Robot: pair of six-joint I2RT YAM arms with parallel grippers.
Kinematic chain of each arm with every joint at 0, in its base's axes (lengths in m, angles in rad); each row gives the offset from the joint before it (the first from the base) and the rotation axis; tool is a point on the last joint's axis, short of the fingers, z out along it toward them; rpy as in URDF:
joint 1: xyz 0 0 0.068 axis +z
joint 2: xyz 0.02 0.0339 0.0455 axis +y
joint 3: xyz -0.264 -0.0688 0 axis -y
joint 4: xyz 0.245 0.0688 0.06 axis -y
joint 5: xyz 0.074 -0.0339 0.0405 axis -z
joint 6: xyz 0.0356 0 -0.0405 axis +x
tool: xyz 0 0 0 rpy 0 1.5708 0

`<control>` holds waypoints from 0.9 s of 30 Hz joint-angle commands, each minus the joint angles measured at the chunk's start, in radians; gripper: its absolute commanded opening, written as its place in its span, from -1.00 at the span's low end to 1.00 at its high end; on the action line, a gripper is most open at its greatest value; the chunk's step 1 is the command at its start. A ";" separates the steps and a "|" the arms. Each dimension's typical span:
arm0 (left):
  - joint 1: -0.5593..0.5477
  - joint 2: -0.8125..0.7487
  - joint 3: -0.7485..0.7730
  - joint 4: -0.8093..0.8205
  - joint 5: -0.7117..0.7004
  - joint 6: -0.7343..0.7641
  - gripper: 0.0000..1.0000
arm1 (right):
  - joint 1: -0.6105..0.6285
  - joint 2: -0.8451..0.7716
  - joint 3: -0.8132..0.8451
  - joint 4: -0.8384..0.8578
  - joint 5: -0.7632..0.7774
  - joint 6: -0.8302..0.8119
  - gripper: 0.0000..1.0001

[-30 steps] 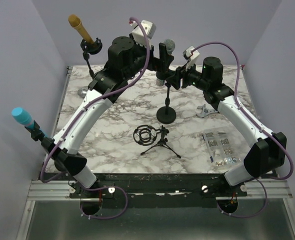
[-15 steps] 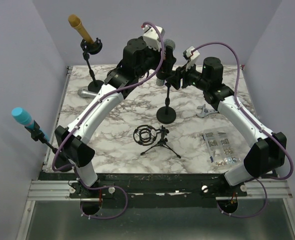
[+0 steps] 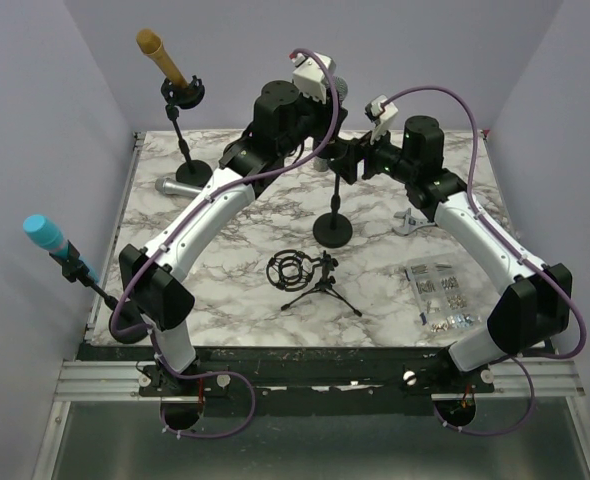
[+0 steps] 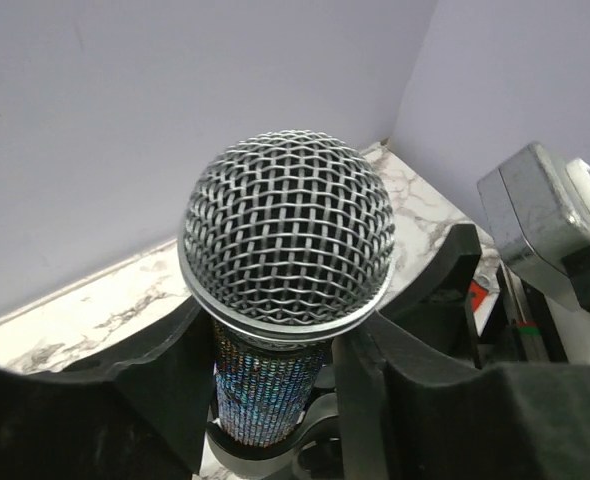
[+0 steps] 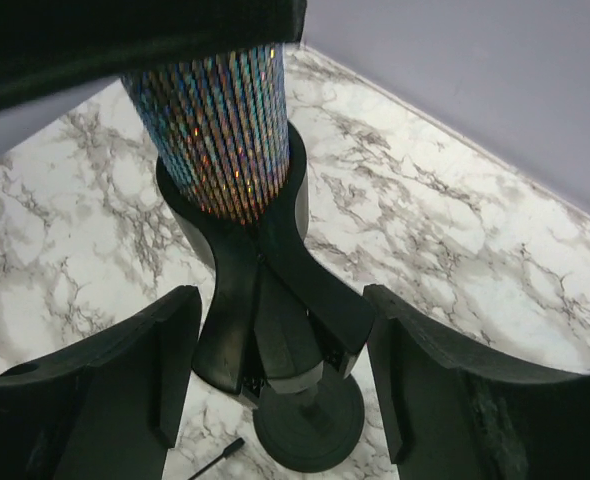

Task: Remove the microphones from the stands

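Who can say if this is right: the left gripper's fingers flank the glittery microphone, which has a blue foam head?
Not quite: the fingers of the left gripper flank the glittery microphone, but its head is silver wire mesh, as the left wrist view shows.

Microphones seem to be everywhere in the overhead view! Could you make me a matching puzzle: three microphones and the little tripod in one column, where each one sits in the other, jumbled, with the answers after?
Things:
1. gold-headed microphone
2. blue-headed microphone
3. mesh-headed microphone
4. small tripod

Places:
a. between the left arm's fingers
b. middle of the table, holding no microphone
c. back left corner, on a stand
d. left edge, toward the front

Pairs: 1-c, 2-d, 3-a, 4-b
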 commanded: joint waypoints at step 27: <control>-0.003 -0.011 -0.008 0.022 0.051 0.032 -0.66 | -0.037 -0.057 -0.066 -0.014 -0.081 0.011 -0.99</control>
